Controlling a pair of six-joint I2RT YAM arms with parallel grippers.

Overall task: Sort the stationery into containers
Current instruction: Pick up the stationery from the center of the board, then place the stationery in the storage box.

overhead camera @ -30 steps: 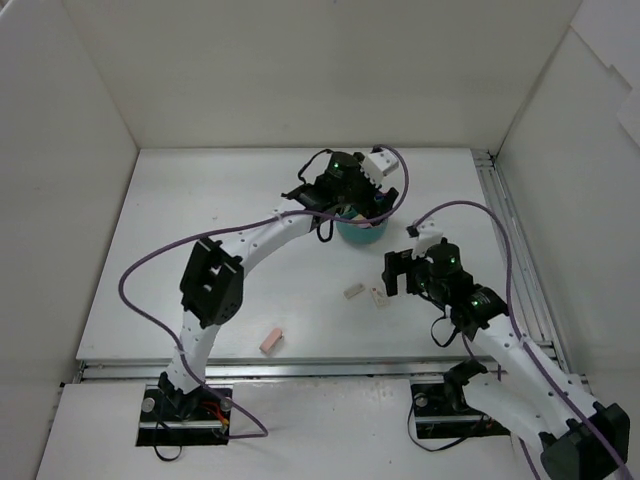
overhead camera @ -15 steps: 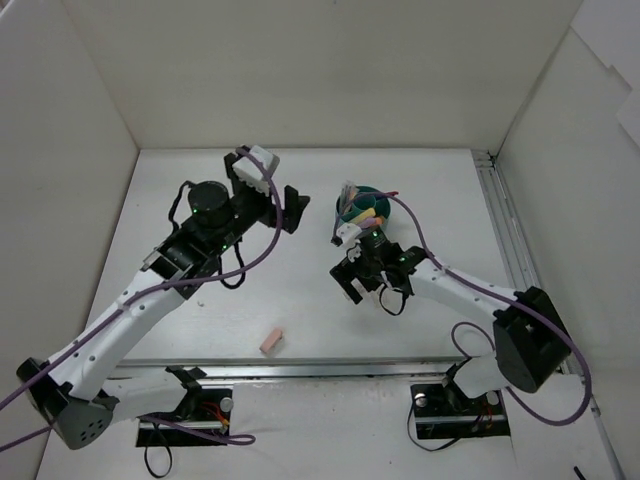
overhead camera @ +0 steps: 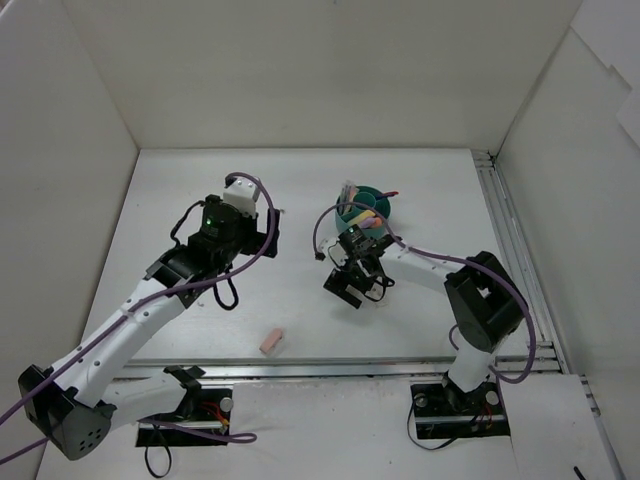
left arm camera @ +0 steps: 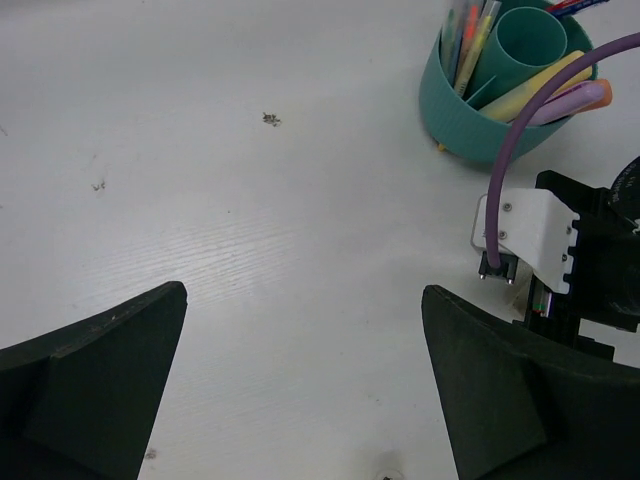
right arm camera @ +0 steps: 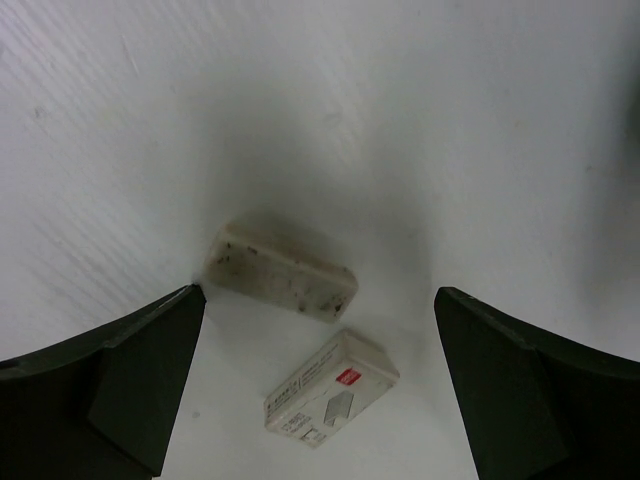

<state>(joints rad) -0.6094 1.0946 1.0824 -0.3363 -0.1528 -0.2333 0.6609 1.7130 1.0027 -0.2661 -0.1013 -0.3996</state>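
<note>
Stationery left loose looks to be erasers and a small box of staples; pens (left arm camera: pixel 468 30) and highlighters (left arm camera: pixel 530 88) stand in the divided teal cup (overhead camera: pixel 365 205) toward the far side of the table (overhead camera: pixel 200 180). The left gripper (left arm camera: pixel 303 290) hangs spread wide over bare surface, holding nothing, well apart from the pink eraser (overhead camera: pixel 272 340) near the front edge. The right gripper (right arm camera: pixel 315 291), fingers apart, hovers directly over the beige eraser (right arm camera: pixel 281 272), with the white box of staples just beside it. The beige one's long axis runs nearly finger to finger, so closing would likely catch its ends unless the wrist turns
</note>
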